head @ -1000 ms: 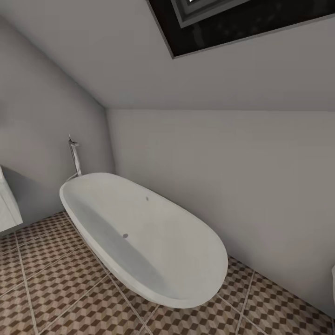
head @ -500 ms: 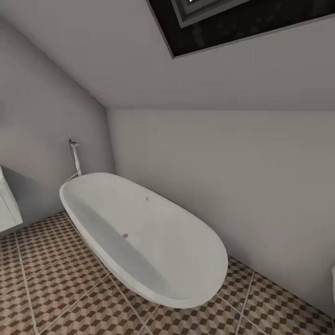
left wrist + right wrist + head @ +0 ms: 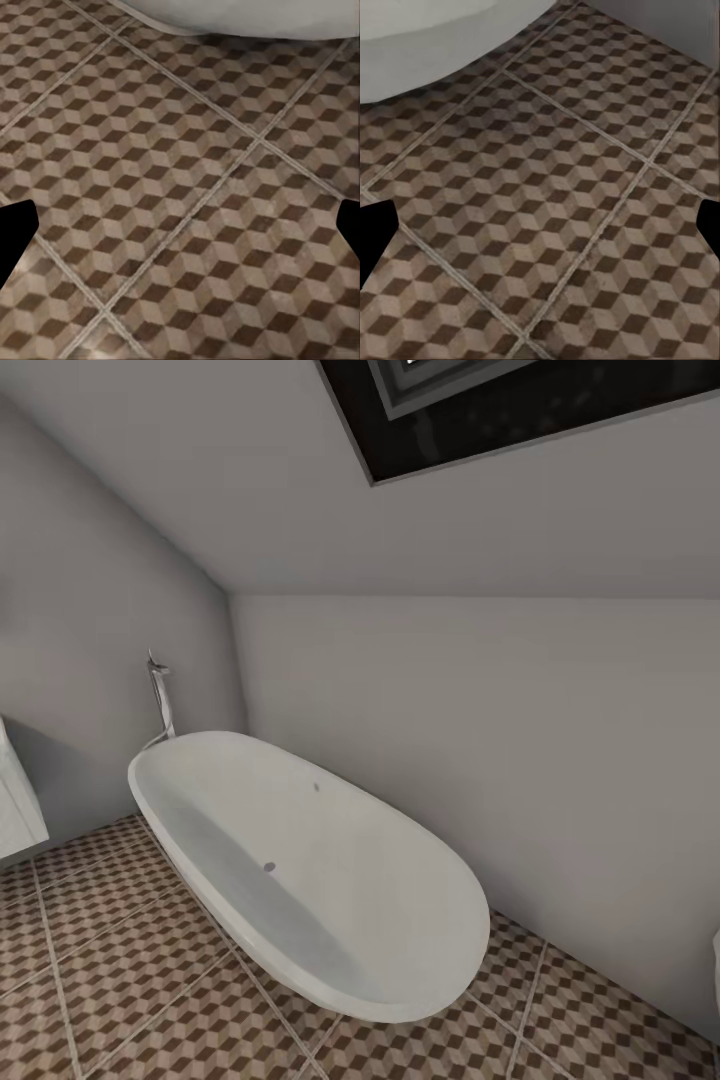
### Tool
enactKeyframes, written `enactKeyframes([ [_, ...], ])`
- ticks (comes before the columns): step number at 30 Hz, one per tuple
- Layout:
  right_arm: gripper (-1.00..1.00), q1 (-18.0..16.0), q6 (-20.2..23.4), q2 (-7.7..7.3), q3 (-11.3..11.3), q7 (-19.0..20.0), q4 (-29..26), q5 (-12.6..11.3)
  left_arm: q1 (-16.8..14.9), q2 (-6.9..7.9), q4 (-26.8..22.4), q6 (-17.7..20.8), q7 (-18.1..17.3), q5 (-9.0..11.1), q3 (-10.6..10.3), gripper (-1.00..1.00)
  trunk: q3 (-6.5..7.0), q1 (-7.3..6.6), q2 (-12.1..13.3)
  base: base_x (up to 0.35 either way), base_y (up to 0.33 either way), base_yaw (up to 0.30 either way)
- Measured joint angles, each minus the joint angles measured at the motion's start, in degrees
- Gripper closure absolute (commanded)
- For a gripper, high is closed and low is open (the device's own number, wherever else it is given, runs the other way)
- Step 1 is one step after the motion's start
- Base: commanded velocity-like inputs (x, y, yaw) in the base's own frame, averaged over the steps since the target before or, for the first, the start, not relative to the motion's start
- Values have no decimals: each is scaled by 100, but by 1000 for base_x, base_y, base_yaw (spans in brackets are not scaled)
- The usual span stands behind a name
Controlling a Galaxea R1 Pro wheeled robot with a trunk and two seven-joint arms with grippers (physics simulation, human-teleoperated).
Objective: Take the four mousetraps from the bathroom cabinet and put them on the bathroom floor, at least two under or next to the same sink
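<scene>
The mousetraps, the cabinet and the bathroom sink are out of view. The bathroom floor [image 3: 130,980] with its brown, beige and white cube pattern spreads below me. In the left wrist view my left gripper [image 3: 180,229] is open, its dark fingertips [image 3: 15,232] at the picture's two sides, with only bare floor [image 3: 187,165] between them. My right gripper [image 3: 540,232] is open in the same way over bare floor [image 3: 555,187], its fingertips [image 3: 375,236] wide apart. Neither holds anything.
A white oval bathtub [image 3: 300,870] stands in the corner ahead, with a chrome floor tap [image 3: 160,700] behind it. Grey walls [image 3: 500,740] close in behind. A white unit's corner [image 3: 15,800] shows at the left edge, another white edge [image 3: 716,960] at the right.
</scene>
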Motion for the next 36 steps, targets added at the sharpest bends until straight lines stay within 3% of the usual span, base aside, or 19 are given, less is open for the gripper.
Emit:
enactKeyframes([
  [9,-100,0,-87,-5,2,0,132,2,0,0,212,-233,-2,8,-4,-100,0,0,0,0,0,0],
  [29,-100,0,-89,25,3,-5,158,-5,-1,-8,250,-244,-3,9,-12,-100,0,0,0,0,0,-1],
  [36,-100,1,-88,29,3,-9,157,-11,-1,-4,254,-243,-3,10,-8,-100,1,0,0,0,0,-151],
])
